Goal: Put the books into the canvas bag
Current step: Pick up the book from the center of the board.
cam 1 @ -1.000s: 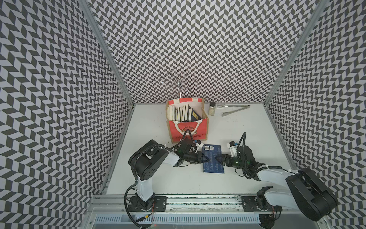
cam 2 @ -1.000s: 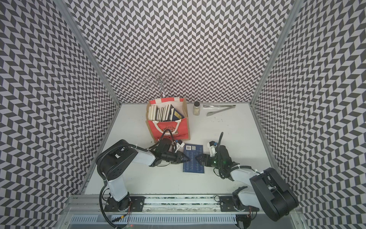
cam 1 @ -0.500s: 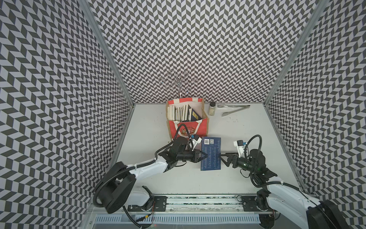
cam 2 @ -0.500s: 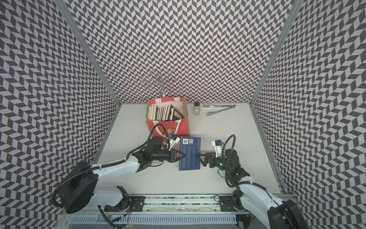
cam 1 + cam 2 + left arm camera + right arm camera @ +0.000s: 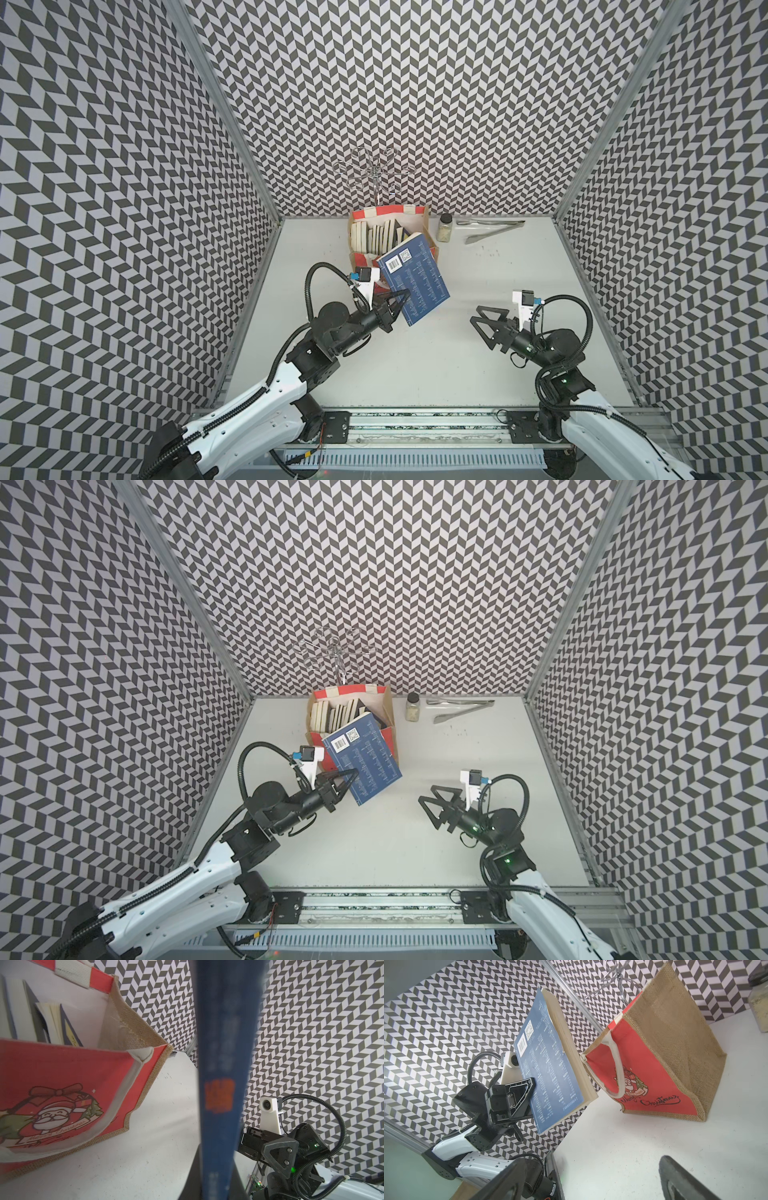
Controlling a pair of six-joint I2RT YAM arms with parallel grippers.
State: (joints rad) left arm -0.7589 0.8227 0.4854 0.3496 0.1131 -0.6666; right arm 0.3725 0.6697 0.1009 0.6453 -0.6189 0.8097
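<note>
While clamping from the left, pinches the blue book (image 5: 415,282) tight in the left gripper (image 5: 401,303) by its near edge, clear of the table (image 5: 415,374). Points the book's long axis away from the jaws toward the canvas bag (image 5: 432,228), far corner overlapping the bag's near rim in both top views, cover tilted rather than upright. Leaves a gap at the bag's right end, beside the other books (image 5: 374,237) standing inside. Calls, probably, for turning the book on edge over that gap. Shows the right gripper (image 5: 474,313) spread wide, empty, well apart; makes the left arm the nearer one.
</note>
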